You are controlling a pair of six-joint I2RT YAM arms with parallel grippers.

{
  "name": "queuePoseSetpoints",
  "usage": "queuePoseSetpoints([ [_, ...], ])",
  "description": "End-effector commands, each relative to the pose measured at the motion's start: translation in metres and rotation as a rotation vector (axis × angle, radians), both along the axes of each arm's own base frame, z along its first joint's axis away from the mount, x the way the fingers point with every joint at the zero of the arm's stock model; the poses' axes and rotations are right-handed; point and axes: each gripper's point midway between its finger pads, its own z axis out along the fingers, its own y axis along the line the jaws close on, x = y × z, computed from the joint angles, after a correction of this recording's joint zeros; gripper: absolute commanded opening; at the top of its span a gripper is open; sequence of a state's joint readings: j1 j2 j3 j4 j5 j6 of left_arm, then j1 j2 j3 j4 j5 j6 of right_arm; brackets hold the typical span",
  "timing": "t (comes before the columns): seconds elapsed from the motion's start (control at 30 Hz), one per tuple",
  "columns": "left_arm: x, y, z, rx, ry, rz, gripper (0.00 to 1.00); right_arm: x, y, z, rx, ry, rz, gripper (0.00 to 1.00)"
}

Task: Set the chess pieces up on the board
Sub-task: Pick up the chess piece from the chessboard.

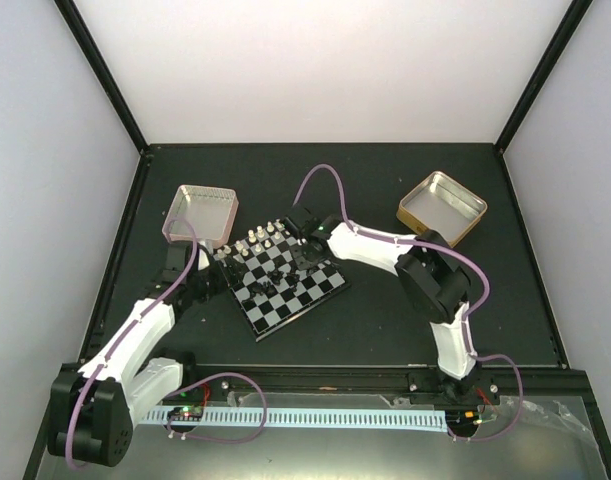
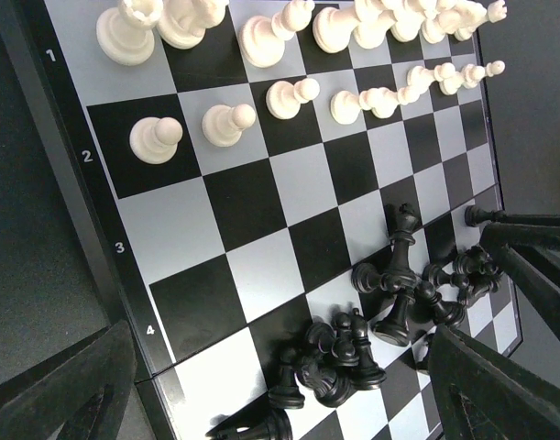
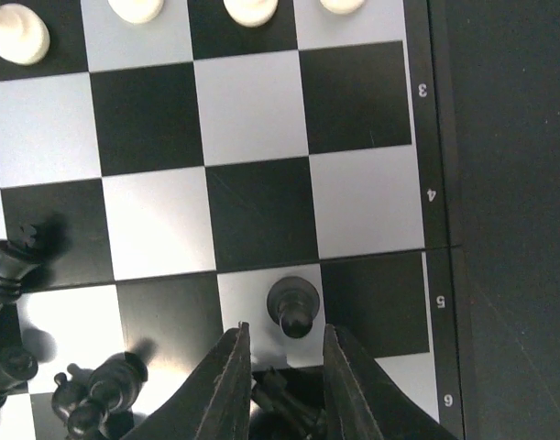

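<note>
The board [image 1: 297, 300] lies tilted on the dark table. White chess pieces [image 1: 258, 240] stand in two rows along its far-left side, and the left wrist view shows them as upright white pieces [image 2: 156, 139]. Black pieces [image 2: 353, 353] lie heaped mid-board. My left gripper [image 2: 284, 367] hovers wide open over the board's left corner [image 1: 217, 270], holding nothing. My right gripper [image 3: 286, 328] reaches in from the right [image 1: 305, 250] with its jaws narrowly apart. An upright black pawn [image 3: 295, 307] stands just at the fingertips, with a gap on both sides. Another black piece [image 3: 280, 394] lies below, between the fingers.
A pink tin [image 1: 200, 213] sits open just beyond the board's left corner, close to my left arm. A gold tin [image 1: 442, 205] rests at the back right. More toppled black pieces [image 3: 96, 390] lie to the left of the right gripper.
</note>
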State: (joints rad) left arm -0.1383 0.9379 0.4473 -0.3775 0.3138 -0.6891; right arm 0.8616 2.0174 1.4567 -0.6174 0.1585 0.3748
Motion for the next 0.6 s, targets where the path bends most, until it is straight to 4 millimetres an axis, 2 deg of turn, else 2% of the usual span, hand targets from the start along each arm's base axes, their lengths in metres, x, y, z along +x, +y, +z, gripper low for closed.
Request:
queuePoseSetpoints([
  [0.0,0.004,0.003,0.001,-0.002,-0.011,0.026,0.89,0.012,0.006,0.004,-0.018,-0.038,0.011,0.23],
  [0.23,0.002,0.004,-0.002,0.003,-0.004,0.024,0.89,0.018,0.006,-0.002,-0.05,-0.042,0.009,0.16],
  [0.37,0.002,0.004,-0.002,0.001,-0.002,0.024,0.89,0.018,0.007,-0.001,-0.046,-0.037,0.008,0.05],
  [0.47,0.001,0.004,-0.003,0.0,0.0,0.023,0.89,0.02,0.009,0.006,-0.03,-0.053,0.011,0.01],
  [0.57,0.001,0.003,-0.003,-0.003,-0.001,0.022,0.89,0.022,0.015,0.024,0.035,-0.093,0.023,0.01],
])
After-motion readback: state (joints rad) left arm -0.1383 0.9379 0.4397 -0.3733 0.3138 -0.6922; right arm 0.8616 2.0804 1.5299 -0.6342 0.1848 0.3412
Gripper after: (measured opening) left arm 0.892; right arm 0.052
